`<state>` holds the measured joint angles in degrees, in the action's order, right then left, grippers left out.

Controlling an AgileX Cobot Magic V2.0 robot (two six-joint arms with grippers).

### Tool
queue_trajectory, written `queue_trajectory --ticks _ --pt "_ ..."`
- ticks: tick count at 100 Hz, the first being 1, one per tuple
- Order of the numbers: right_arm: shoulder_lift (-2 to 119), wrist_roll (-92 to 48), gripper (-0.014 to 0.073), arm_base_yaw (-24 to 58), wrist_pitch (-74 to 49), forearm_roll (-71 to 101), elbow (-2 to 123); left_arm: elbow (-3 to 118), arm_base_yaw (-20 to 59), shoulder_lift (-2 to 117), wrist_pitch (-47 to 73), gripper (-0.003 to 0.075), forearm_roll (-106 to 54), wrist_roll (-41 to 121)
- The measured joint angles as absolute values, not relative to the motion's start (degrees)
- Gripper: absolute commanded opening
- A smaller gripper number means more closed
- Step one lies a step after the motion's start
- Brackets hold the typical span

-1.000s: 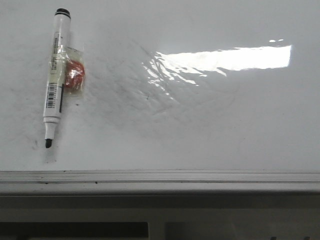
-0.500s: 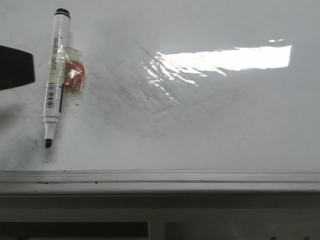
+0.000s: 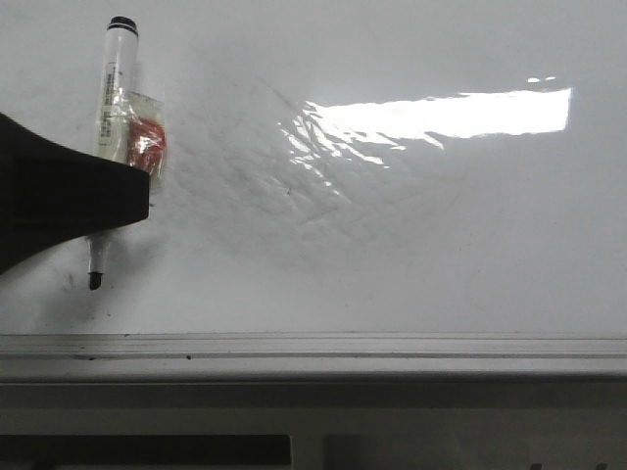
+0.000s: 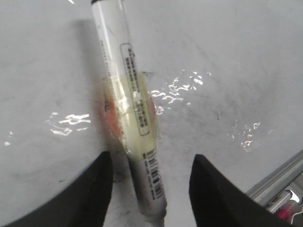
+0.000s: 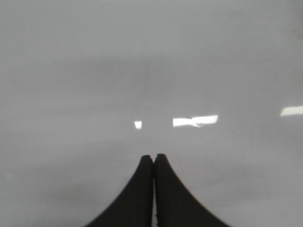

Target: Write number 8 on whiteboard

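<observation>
- The whiteboard [image 3: 411, 245] lies flat under both arms, glossy white with faint grey smudges and a bright rectangular glare [image 3: 441, 113]; its grey metal frame edge [image 3: 313, 348] runs along the side nearest the robot.
- No drawn figure 8 shows on the board in any view.
- A marker [image 3: 116, 88] lies on the board, white-barrelled with a barcode label and a black rear end; its uncapped black tip [image 3: 95, 281] points toward the frame edge.
- A clear tape wrap holding something orange-red [image 3: 147, 145] is stuck to the marker's barrel.
- The left end effector [image 4: 149, 189] is spread wide, one dark finger [image 4: 94, 189] on each side of the marker's lower barrel; the marker runs through the gap between them.
- I cannot tell whether either finger touches the barrel.
- In the front view, the left end effector's dark body covers the marker's middle, with the tip showing just beyond it on the frame side and the black rear end on the far side.
- The right end effector [image 5: 154, 163] is pressed closed with nothing between its fingers, over bare board.
</observation>
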<state>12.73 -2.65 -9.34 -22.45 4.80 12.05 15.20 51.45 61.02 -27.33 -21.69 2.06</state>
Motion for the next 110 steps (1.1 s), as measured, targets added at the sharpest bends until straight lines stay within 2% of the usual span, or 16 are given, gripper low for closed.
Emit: queue_trajectory --ticks 20,23,52,60,74,81,98,110 --pt "12.7 -2.7 -0.0064 -8.3 -23.7 5.3 12.1 15.2 51.4 62.6 -27.7 -0.0002 -21.8 2.1" --pt "12.7 -2.7 -0.0064 -7.7 -24.0 5.4 12.1 15.2 51.4 62.7 -27.7 -0.0022 -21.8 2.1" --pt "17.2 -3.7 -0.0046 6.0 -30.4 9.4 17.2 15.2 51.4 62.7 -27.6 -0.002 -18.3 2.2" --pt "19.7 -7.9 0.003 11.3 -30.9 12.6 19.4 15.2 51.4 62.4 -27.3 -0.002 -13.8 2.2" --pt "25.7 -15.3 0.0275 22.3 -31.1 18.4 23.7 15.2 51.4 61.3 -27.7 -0.002 -4.3 2.2" --pt "29.4 -16.3 0.034 28.1 -30.3 19.4 26.1 15.2 51.4 61.2 -28.5 -0.002 1.9 2.2" --pt "39.2 -17.2 0.0346 40.7 -23.6 19.8 31.7 15.2 51.4 61.2 -30.0 -0.002 13.1 2.3" --pt "46.2 -17.2 0.0346 46.1 -18.4 19.9 35.5 15.2 51.4 61.2 -30.6 -0.002 15.2 3.1"
